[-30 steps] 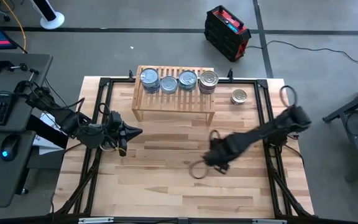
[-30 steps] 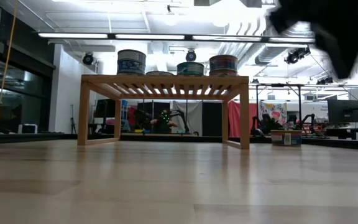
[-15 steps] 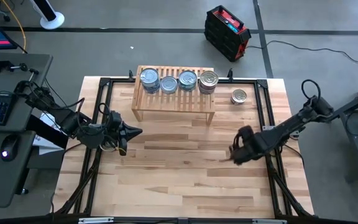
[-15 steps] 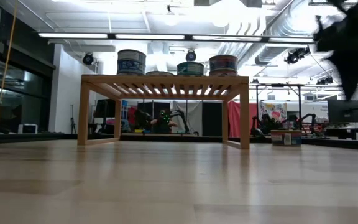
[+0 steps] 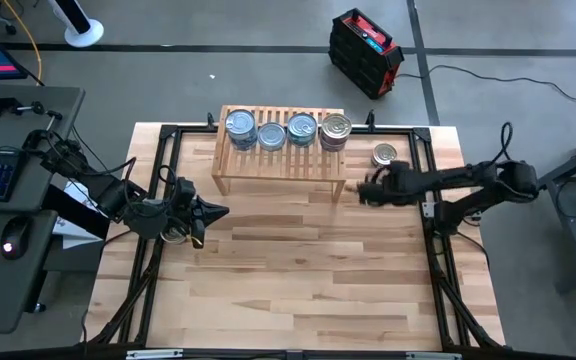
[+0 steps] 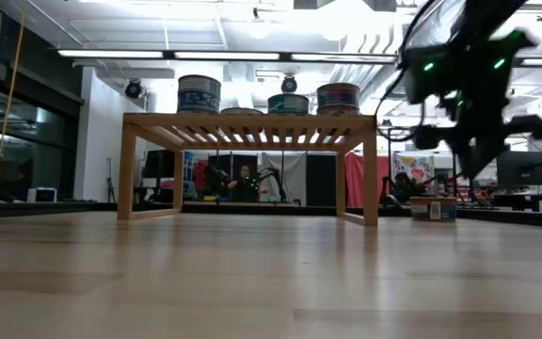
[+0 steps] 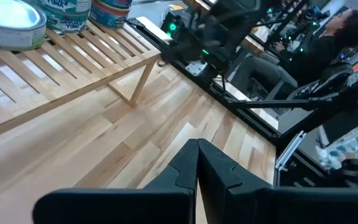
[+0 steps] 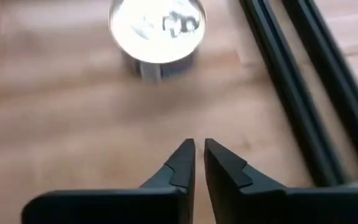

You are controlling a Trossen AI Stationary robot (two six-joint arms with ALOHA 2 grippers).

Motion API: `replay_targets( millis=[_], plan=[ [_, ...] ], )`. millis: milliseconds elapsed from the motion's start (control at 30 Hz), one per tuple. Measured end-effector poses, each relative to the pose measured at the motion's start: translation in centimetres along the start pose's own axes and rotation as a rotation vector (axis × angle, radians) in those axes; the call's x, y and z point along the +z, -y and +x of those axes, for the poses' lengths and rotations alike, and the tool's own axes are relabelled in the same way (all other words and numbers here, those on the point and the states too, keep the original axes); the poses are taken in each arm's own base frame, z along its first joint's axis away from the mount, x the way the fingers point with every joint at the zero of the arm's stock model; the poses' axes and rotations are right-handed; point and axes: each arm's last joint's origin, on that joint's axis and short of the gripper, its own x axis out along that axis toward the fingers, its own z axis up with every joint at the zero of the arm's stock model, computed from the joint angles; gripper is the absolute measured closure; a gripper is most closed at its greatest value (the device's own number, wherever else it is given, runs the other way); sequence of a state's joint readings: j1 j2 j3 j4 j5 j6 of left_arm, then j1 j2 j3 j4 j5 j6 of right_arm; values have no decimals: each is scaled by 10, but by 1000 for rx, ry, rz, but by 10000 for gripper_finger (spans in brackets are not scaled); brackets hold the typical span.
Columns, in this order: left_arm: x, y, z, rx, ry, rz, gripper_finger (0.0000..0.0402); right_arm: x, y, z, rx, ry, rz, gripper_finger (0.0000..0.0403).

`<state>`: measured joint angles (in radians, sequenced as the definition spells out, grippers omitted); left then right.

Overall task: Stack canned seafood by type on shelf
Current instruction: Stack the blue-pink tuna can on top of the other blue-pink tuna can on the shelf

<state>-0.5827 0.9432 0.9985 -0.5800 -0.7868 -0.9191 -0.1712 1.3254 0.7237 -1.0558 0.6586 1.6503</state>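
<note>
Several tins of canned seafood (image 5: pixel 286 131) stand in a row on the slatted top of the light-wood shelf (image 5: pixel 280 160) at the far side of the table; in the low view the tins (image 6: pixel 199 94) rise above the shelf (image 6: pixel 250 124). One gold-lidded tin (image 5: pixel 384 155) (image 8: pixel 157 28) (image 6: pixel 433 207) stands alone on the table right of the shelf. My right gripper (image 5: pixel 363 190) (image 8: pixel 199 155) (image 6: pixel 470 155) hovers shut just on the near side of this tin, holding nothing. My left gripper (image 5: pixel 218 211) (image 7: pixel 197 152) waits shut at the table's left.
Black frame rails (image 5: pixel 430 180) (image 8: pixel 291 93) run along the table's right side, close beside the lone tin. The shelf's right leg (image 5: pixel 340 185) stands just left of my right gripper. Bare wood planks (image 5: pixel 298 270) fill the table's middle and near part.
My right gripper has swung from the table's middle toward the right edge, then toward the far edge, ending beside the lone tin. Its fingers, spread wide a second ago, have shut. The tins and my left arm have stayed put.
</note>
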Motion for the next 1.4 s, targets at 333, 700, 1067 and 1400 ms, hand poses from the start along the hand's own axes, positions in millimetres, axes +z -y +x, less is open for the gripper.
replay_targets(
  millis=[333, 700, 1067, 1400],
  plan=[
    [0, 0, 0, -1, -2, -59, 401, 62, -15, 62, 58, 81, 129, 399],
    [-1, -2, 0, 13, -12, -37, 401, 63, -9, 104, -18, 34, 121, 402],
    [-2, -2, 0, 16, -14, -26, 401, 31, 8, 63, -52, -124, -255, 403],
    [-2, -2, 0, 18, -12, 19, 401, -31, 8, 11, 125, -183, -405, 403]
  ],
)
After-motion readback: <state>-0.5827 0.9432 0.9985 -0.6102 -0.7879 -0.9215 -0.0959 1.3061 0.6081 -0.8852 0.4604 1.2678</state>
